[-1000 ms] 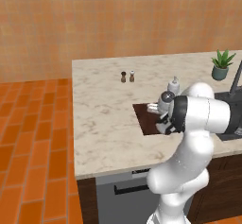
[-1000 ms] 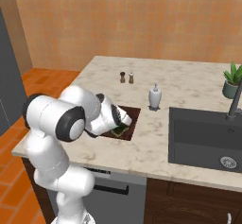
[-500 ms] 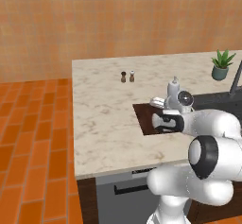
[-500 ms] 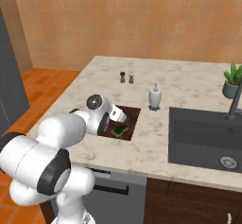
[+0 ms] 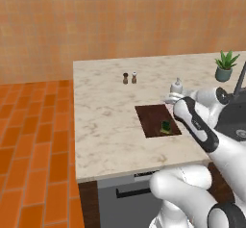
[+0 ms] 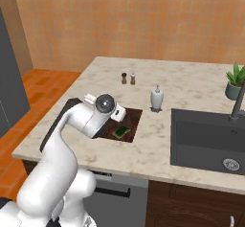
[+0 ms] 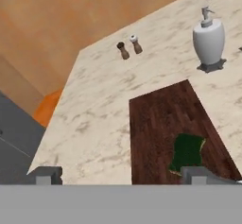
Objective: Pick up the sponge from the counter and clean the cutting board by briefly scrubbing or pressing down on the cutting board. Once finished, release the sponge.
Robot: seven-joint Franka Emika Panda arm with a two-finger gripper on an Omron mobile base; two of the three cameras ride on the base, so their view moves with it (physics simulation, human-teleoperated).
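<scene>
Sponge [image 7: 187, 152] lies flat on cutting board [image 7: 160, 119] near its front edge, just ahead of gripper [image 7: 124, 175], which is released w/ fingers spread wide, sponge clear of both tips.

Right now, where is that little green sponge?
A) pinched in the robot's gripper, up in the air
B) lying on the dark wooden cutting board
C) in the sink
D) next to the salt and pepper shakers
B: the sponge lies flat on the cutting board near its front edge, and the gripper stands open with its fingertips apart, not holding it.
</scene>
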